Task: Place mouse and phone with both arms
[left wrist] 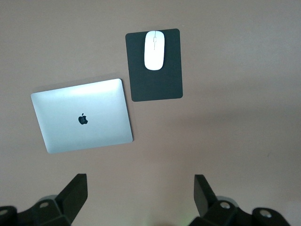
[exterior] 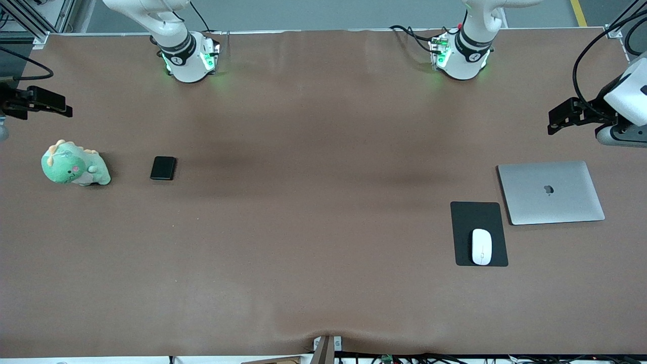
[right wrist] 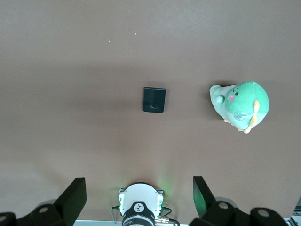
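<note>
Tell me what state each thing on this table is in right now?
mouse: lying on the mat, untouched.
phone: flat on the table, untouched.
laptop: lid closed.
plush dinosaur: lying on its side, beside the phone.
left pincer: open, empty, above the laptop's end.
right pincer: open, empty, above the phone's end.

A white mouse (exterior: pixel 481 246) lies on a black mat (exterior: pixel 478 217), beside a silver laptop (exterior: pixel 551 192), black phone (exterior: pixel 163 168), green plush dinosaur (exterior: pixel 75 164) and brown table (exterior: pixel 303 227).
</note>
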{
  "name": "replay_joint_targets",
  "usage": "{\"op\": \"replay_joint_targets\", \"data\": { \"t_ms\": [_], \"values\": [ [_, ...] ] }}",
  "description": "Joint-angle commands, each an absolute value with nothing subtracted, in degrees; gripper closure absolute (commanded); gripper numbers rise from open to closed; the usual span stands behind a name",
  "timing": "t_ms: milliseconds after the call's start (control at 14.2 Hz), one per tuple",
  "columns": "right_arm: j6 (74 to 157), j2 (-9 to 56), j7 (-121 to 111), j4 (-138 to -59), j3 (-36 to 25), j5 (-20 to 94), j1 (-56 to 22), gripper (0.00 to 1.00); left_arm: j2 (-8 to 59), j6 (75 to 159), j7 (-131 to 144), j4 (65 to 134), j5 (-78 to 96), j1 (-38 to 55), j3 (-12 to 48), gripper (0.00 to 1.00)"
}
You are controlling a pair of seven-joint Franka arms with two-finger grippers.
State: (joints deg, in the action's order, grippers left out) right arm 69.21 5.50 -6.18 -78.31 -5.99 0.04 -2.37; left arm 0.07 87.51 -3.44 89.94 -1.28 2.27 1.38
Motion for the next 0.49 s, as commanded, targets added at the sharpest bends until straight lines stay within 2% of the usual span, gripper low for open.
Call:
{"op": "replay_joint_targets", "data": {
  "t_ms": [0,212,424],
  "values": [
    [71.97,1.51,-5.36,-83.65,-7.11,-0.97,-3.07,0.00,-0.18,87.45,-4.39,89.38,-2.20,2.20,1.49,0.00],
    [77.68,-3.42,-5.45,-91.13,-7.29,-0.97,-3.08,0.00,-0.09,87.45,-4.39,89.03,-2.11,2.20,1.41,0.00],
    [78.31,-3.52,-5.45,-91.14,-7.29,-0.97,-2.99,0.00,-0.09,87.45,-4.39,89.03,-2.02,2.11,1.41,0.00]
  ]
}}
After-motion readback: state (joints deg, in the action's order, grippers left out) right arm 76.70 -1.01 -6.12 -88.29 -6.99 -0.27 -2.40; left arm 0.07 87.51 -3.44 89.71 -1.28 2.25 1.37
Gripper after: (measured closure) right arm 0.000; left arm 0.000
